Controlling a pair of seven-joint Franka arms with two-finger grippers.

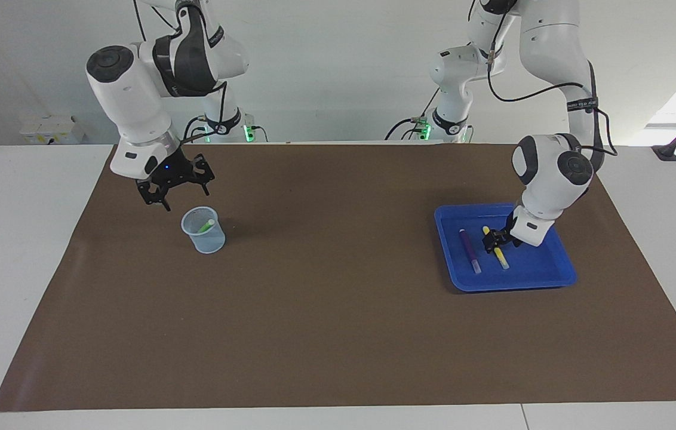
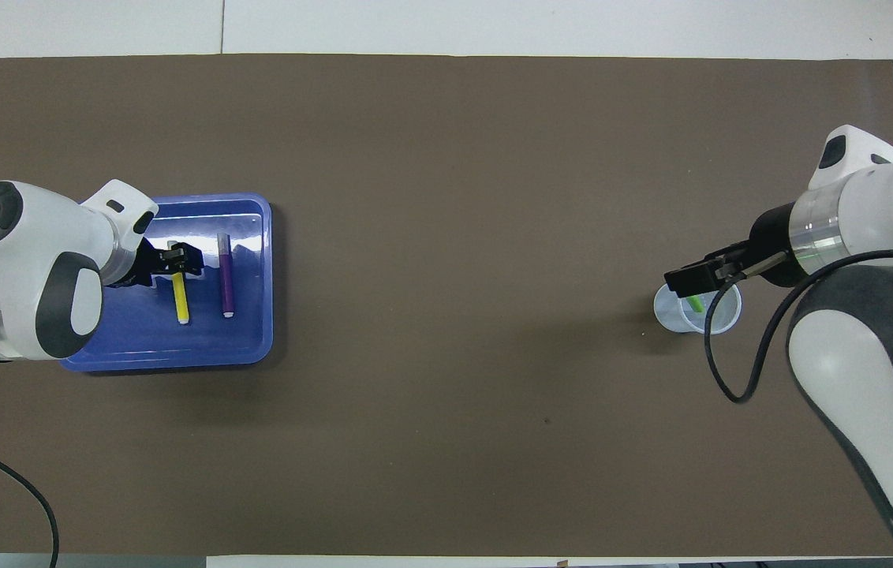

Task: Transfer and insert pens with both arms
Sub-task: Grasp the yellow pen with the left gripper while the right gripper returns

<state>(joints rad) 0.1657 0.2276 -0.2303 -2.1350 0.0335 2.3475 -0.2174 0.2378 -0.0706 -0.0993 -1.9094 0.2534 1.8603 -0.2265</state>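
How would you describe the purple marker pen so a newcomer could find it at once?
Start at the blue plastic tray on the brown mat, at the left arm's end of the table. Two slim pens lie side by side in it. The purple marker pen is the dark one, untouched; the yellow marker pen beside it has the left gripper on it.

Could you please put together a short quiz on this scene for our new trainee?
1. True or false: the green pen lies in the blue tray.
2. Which pen is the left tool down at? A purple, B yellow, C green.
3. How many pens lie in the tray?

Key
1. False: it leans inside the clear cup, below the open, empty right tool.
2. B: the yellow pen.
3. Two: the yellow pen and the purple pen, side by side.
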